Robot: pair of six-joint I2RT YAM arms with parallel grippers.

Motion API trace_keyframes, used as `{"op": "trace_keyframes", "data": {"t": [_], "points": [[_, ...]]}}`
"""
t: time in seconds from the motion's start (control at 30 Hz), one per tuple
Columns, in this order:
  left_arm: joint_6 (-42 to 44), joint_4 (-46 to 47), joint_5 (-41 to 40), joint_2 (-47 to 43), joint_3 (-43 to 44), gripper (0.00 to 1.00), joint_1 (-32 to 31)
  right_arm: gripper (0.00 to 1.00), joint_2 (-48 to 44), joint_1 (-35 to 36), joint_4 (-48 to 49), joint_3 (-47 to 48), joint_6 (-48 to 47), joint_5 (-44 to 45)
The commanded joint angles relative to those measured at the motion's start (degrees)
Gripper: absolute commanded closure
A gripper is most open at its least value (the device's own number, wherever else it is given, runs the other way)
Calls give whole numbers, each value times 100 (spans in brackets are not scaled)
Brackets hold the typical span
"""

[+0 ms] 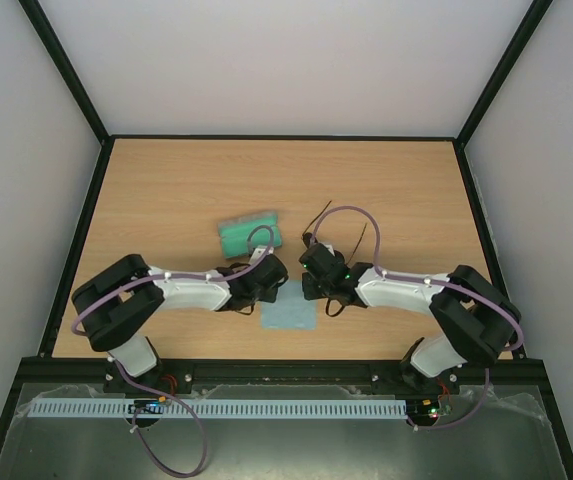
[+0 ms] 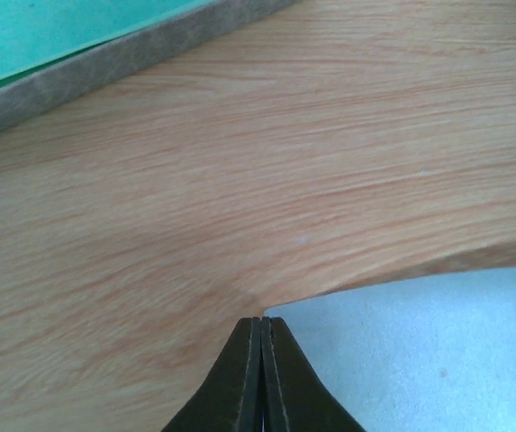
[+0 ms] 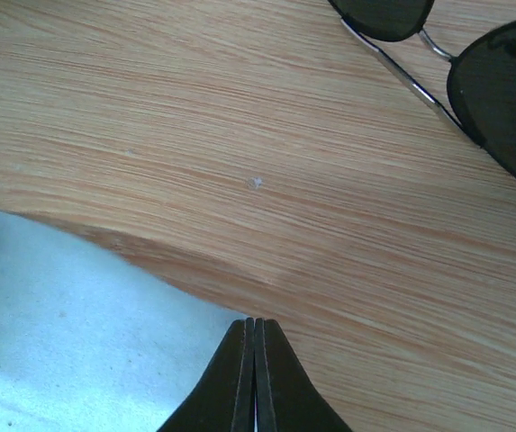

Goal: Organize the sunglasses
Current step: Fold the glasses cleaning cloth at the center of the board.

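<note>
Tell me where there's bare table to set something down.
Free: the far strip of table behind the case and sunglasses, plus the margins either side of them. Crowded: the near middle, where the left claw and right claw meet the cloth.

sunglasses (image 3: 508, 90): lenses cut by top, right edges
case (image 2: 104, 56): mostly out of frame
cloth (image 2: 438, 360): runs off frame

text: none readable | labels: none | numbers: none

The cloth (image 1: 289, 315) lies nearest, the case (image 1: 249, 236) behind it leftward, the sunglasses (image 3: 505, 90) behind it rightward.
</note>
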Motion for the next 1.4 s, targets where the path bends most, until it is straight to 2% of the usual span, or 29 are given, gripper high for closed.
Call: {"op": "trace_keyframes", "data": {"t": [0.0,0.77,1.37], "points": [[18,-167,41,-494,-275,98,0,99,-265,-19,-7,-125,-73,-90],[12,393,536,-1511,-1127,98,-81,99,-943,263,86,-647,61,-395],[-605,7,164,-2139,-1399,98,-891,99,-1320,693,-259,-871,408,-154]]}}
